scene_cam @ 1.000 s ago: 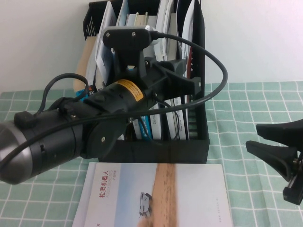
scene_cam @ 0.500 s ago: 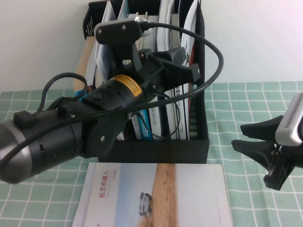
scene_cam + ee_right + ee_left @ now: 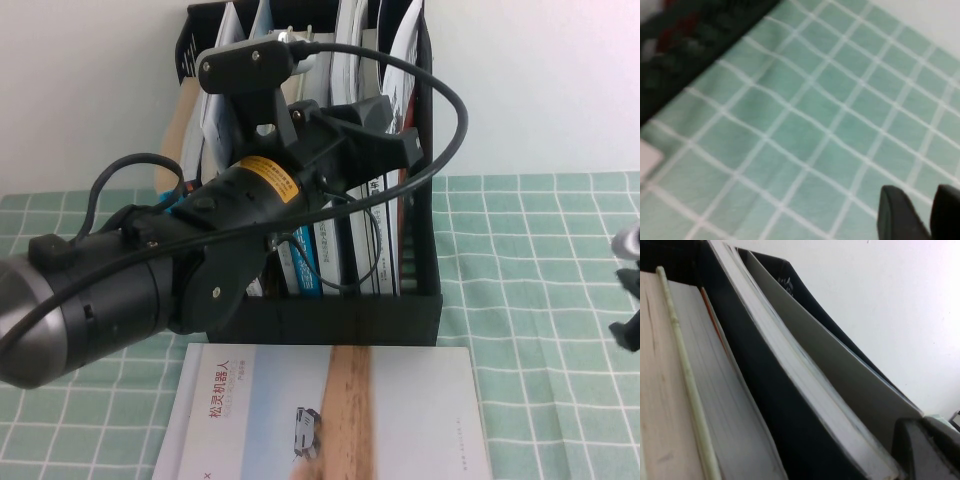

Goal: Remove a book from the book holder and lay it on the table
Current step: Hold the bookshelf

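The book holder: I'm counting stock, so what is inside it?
The book holder holds several upright books and thin booklets. The left gripper and its arm cover the middle ones, so no exact count.

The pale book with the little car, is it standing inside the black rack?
No, the pale book lies flat on the table, in front of the book holder.

Plain white wall (image 3: 540, 80) behind everything, pretty evenly lit, no harsh shadows. The desk (image 3: 540, 300) has a pale green cloth with a white grid check running right up to it.
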{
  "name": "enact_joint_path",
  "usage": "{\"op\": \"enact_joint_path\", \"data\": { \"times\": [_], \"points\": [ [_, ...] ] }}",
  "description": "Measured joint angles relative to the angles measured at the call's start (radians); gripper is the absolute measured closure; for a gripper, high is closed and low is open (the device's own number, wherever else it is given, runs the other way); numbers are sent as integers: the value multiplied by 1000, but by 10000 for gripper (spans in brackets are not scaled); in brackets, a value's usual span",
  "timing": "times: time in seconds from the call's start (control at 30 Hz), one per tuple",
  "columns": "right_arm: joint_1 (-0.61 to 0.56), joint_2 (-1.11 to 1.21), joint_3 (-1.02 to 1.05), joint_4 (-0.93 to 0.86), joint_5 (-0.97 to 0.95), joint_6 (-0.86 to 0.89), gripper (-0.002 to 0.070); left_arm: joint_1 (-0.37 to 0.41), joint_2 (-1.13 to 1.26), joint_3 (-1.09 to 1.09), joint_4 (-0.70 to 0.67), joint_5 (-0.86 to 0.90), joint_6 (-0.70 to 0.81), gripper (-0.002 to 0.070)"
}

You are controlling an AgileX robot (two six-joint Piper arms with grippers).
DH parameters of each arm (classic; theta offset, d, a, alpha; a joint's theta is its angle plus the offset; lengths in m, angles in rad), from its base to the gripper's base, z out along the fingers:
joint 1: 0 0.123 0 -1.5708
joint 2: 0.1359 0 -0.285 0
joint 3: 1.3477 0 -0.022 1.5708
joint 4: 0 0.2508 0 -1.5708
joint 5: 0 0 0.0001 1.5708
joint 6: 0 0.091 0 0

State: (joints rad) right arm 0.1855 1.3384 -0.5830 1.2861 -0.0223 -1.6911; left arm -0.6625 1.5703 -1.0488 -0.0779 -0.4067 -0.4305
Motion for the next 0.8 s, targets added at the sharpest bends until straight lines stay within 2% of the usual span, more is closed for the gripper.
{"op": "enact_joint_path", "data": {
  "times": [0.13, 0.27, 0.37, 0.47, 0.53, 0.63, 0.8],
  "points": [
    [0, 0, -36, -156, -150, 103, 519, 2, 0, 0, 2, -2, 0, 678],
    [0, 0, -68, -489, -233, 506, 521, 2, 0, 0, 4, -2, 0, 678],
    [0, 0, -76, -913, -299, 1013, 521, 2, 0, 0, 13, -2, -2, 678],
    [0, 0, -75, -1511, -390, 1644, 535, 2, 0, 0, 18, -2, -2, 678],
    [0, 8, -77, -1915, -525, 1974, 547, 2, 0, 0, 22, -2, -4, 678],
    [1, 39, -77, -2231, -734, 2209, 559, 2, 0, 0, 29, -2, -8, 678],
    [2, 116, -77, -2362, -848, 2298, 563, 2, 0, 0, 42, -2, -54, 678]
  ]
}}
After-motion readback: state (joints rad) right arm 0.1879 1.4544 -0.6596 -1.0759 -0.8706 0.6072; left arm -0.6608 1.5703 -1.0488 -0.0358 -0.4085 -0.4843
